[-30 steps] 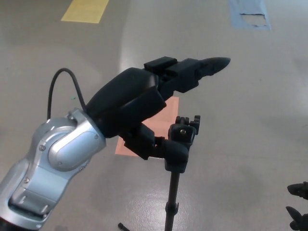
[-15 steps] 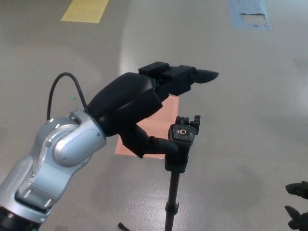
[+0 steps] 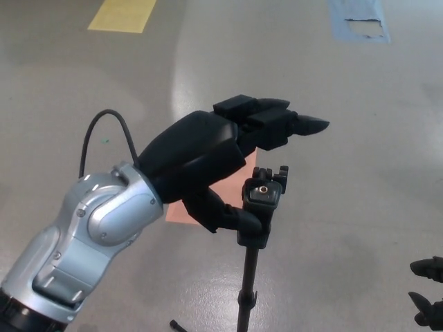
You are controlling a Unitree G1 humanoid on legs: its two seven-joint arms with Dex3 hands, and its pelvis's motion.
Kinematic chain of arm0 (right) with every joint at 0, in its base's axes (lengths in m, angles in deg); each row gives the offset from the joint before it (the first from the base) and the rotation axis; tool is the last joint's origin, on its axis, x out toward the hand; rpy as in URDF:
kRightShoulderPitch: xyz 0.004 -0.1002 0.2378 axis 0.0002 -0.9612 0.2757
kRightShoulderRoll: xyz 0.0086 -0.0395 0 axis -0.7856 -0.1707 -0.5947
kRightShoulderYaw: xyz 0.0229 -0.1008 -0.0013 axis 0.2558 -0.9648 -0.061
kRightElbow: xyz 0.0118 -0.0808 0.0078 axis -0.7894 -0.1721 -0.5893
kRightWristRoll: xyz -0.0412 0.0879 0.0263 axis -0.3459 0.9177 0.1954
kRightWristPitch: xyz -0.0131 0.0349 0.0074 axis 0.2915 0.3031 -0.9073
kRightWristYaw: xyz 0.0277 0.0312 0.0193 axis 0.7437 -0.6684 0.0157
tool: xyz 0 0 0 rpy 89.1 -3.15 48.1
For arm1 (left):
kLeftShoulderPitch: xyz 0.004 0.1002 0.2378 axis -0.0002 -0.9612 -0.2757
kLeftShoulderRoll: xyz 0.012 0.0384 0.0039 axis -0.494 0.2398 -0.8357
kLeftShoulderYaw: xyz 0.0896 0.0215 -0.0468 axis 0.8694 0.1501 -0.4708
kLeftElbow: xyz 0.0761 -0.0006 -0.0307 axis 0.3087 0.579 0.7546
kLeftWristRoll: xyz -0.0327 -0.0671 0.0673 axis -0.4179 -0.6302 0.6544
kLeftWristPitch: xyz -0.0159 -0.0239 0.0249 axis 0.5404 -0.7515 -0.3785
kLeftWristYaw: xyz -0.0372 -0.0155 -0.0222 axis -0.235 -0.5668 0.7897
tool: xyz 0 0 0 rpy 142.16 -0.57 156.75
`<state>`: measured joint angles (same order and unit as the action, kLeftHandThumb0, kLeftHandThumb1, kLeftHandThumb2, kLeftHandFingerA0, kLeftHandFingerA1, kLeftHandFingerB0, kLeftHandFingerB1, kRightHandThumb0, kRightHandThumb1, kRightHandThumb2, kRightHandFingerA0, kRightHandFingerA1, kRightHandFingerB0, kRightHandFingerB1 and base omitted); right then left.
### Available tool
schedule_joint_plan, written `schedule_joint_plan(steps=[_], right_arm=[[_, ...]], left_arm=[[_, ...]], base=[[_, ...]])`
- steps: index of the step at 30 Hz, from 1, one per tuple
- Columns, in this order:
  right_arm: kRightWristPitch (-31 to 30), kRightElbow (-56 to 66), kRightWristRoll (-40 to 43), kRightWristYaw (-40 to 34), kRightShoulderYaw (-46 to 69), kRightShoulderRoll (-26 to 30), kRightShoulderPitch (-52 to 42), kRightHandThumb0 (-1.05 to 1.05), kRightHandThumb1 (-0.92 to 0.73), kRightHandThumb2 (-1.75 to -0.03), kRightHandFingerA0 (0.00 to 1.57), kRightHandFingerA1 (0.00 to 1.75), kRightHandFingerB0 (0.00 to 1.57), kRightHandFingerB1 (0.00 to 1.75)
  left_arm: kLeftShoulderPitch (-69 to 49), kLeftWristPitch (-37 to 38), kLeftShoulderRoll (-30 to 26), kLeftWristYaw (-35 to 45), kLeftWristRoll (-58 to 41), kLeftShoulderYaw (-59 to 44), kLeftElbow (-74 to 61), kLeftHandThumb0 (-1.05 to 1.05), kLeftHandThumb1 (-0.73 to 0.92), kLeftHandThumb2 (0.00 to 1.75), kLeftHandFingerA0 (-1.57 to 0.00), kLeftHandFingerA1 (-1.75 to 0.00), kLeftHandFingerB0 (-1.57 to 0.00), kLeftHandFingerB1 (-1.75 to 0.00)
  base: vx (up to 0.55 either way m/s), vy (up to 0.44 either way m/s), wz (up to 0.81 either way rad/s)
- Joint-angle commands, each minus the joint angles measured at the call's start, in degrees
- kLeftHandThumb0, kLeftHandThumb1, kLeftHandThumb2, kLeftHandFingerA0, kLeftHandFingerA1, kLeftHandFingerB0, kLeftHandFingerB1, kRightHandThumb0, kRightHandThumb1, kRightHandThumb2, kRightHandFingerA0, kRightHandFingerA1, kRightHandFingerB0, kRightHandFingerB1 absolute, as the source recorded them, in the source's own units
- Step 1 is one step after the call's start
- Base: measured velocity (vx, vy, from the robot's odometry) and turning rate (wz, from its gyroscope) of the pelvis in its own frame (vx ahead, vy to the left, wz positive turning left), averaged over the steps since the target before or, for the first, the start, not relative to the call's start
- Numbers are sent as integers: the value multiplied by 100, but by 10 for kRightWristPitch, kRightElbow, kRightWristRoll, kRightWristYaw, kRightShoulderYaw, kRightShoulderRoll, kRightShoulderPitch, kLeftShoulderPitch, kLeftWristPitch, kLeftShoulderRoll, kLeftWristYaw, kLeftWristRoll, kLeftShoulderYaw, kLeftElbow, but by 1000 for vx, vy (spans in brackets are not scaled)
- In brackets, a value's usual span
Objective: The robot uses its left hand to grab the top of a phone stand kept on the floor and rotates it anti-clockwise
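A black phone stand (image 3: 261, 207) rises from the grey floor on a thin pole, its clamp head at the middle of the head view. My left hand (image 3: 214, 155) hovers over and left of the stand's top. Its two fingers (image 3: 284, 124) stretch out above the clamp without closing on it, and the thumb (image 3: 225, 214) reaches in from the left, at or touching the stand's neck. The hand is open. Only the fingertips of my right hand (image 3: 428, 290) show at the lower right edge, far from the stand.
A salmon-coloured patch (image 3: 208, 194) lies on the floor behind the stand, partly hidden by my hand. Yellow tape (image 3: 123, 14) marks the floor at top left and blue tape (image 3: 360, 21) at top right. A small black piece (image 3: 177, 326) lies near the pole's base.
My left hand has dropped from its higher pose a second ago and has now shifted right, its fingers reaching further over the stand's head. The stand has not turned.
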<state>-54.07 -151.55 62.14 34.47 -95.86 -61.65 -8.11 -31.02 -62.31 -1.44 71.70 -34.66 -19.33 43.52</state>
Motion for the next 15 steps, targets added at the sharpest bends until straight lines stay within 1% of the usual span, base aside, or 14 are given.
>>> schedule_joint_plan(steps=[1,5,6,7,8,9,12,15], right_arm=[[-12,4,-3,0,-2,5,8,-30,-61,-101,56,66,3,43],[-13,4,-3,0,-3,5,11,-29,-61,-101,56,66,3,43],[-13,4,-3,1,-3,5,12,-29,-61,-101,56,66,3,43],[-13,4,-3,1,-3,5,12,-29,-61,-101,56,66,3,43],[-9,3,-1,3,-1,5,12,-30,-61,-101,55,66,2,43],[-6,3,-2,5,-3,6,11,-30,-62,-102,56,66,2,43],[-6,2,-1,7,-3,6,12,-30,-62,-101,56,66,2,43],[-2,2,-3,8,-4,8,12,-31,-61,-101,56,66,1,43]], left_arm=[[-7,10,0,4,12,4,2,-28,33,59,-7,-21,-10,-37],[-9,12,0,3,14,7,6,-31,36,59,-6,-20,-9,-36],[-9,13,0,2,15,7,8,-30,36,63,-3,-24,-7,-38],[-9,13,0,2,15,8,9,-30,36,63,-3,-24,-7,-38],[-8,18,0,-1,17,8,15,-32,38,55,-7,-21,-10,-33],[-7,20,0,-2,18,9,20,-33,39,59,-4,-22,-9,-34],[-5,23,-1,-5,23,9,28,-33,36,57,-8,-22,-9,-34],[-2,30,-1,-7,26,9,39,-32,34,59,-8,-25,-8,-34]], base=[[0,0,0],[0,0,0],[0,0,0],[0,0,0],[0,0,0],[0,0,0],[0,0,0],[0,0,0]])
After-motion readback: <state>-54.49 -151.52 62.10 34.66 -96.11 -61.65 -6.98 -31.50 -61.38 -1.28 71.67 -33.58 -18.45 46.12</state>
